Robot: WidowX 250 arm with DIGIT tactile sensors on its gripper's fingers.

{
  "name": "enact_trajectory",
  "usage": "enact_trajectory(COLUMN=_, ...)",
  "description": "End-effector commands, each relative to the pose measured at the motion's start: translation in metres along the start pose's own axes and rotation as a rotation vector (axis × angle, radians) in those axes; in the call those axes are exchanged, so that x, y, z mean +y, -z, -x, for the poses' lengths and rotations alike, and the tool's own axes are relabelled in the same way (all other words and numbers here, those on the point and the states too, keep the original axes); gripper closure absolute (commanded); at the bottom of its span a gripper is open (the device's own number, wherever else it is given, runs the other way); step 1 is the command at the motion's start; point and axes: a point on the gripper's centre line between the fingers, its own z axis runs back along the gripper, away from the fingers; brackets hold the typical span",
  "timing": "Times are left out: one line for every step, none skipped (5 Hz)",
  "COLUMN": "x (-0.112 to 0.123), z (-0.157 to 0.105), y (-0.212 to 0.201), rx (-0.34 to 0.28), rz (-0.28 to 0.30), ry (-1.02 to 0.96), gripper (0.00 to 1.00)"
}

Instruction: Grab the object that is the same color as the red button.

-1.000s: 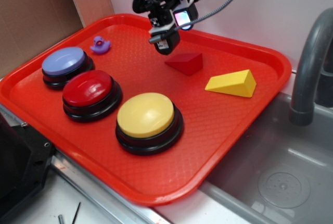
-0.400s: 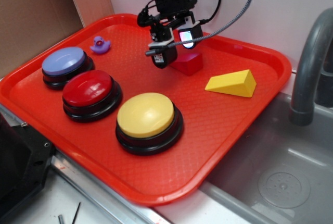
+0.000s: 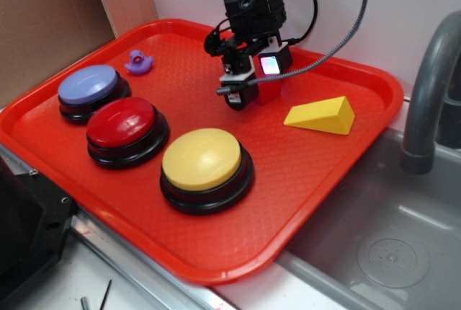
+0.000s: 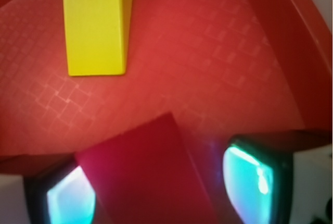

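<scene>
The claw [image 3: 253, 88] sits low on the tray [image 3: 338, 173], jaws wide and straddling the red wedge [image 4: 143, 174], which lies between the fingers [image 4: 255, 174], unpinched, matching the red button [image 3: 122, 122]. The yellow wedge [image 3: 322, 115] lies near.

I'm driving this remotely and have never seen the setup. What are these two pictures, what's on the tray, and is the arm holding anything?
The exterior view looks at the scene from outside; the wrist view looks down from the arm's own hand.

The machine is a WidowX arm, its gripper lowered onto a red tray beside a sink.

On the tray: a lavender-blue button, a red button, a yellow button, a small purple duck, a yellow wedge and a dark-red wedge block.

In the wrist view the dark-red block sits between the two glowing fingers. The jaws look open around it; nothing is lifted yet.
</scene>
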Motion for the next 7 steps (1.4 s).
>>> enact_trajectory(x=-0.016, z=-0.012, y=0.002, rx=-0.007, rz=-0.094, ry=0.063, gripper=1.00)
enact_trajectory(x=-0.016, z=-0.011, y=0.003, rx=-0.011, rz=-0.088, ry=0.062, gripper=1.00)
enact_trajectory(x=-0.017, z=-0.011, y=-0.001, rx=-0.002, rz=-0.097, ry=0.050, gripper=1.00)
enact_trajectory(x=-0.024, z=-0.012, y=-0.034, rx=0.114, rz=-0.205, ry=-0.139, gripper=1.00)
enact_trajectory(x=-0.032, z=-0.009, y=-0.071, rx=0.169, rz=-0.260, ry=-0.386, gripper=1.00)
enact_trajectory(x=-0.042, z=0.000, y=-0.120, rx=0.160, rz=-0.255, ry=-0.640, gripper=1.00)
enact_trajectory(x=-0.052, z=0.003, y=-0.156, rx=0.177, rz=-0.282, ry=-0.891, gripper=1.00)
